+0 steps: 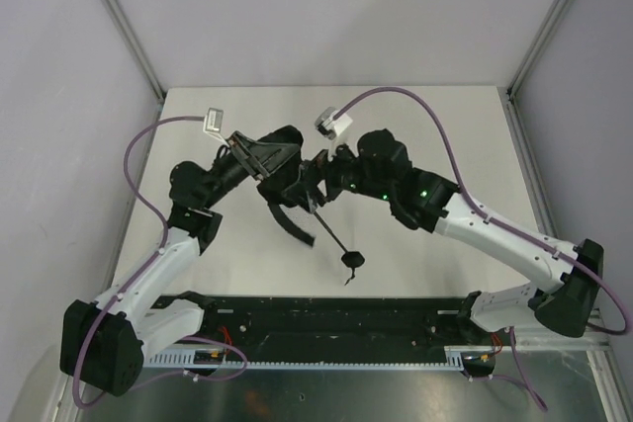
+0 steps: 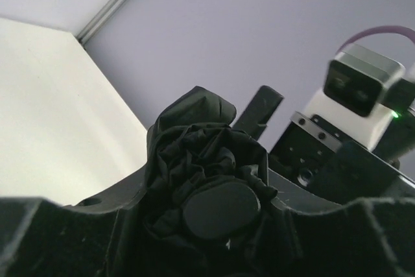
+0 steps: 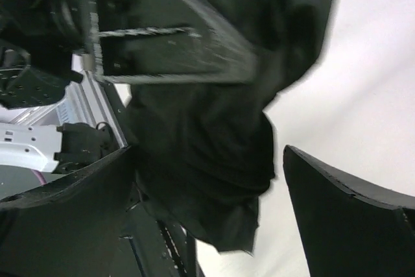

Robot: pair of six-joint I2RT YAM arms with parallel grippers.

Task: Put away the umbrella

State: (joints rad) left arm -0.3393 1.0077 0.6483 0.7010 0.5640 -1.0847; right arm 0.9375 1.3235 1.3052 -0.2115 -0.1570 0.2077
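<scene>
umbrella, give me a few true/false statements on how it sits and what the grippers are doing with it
1. The umbrella canopy is collapsed into a bunched wad. True.
2. Its handle points toward the far wall. False: in the top view the shaft runs toward the near edge, where the arm bases are.
3. The right gripper is clamped tight on the fabric. False: its fingers stand wide apart, with bare table showing between the fabric and one finger.
4. The left gripper has the bunched fabric filling the gap between its fingers. True.
</scene>
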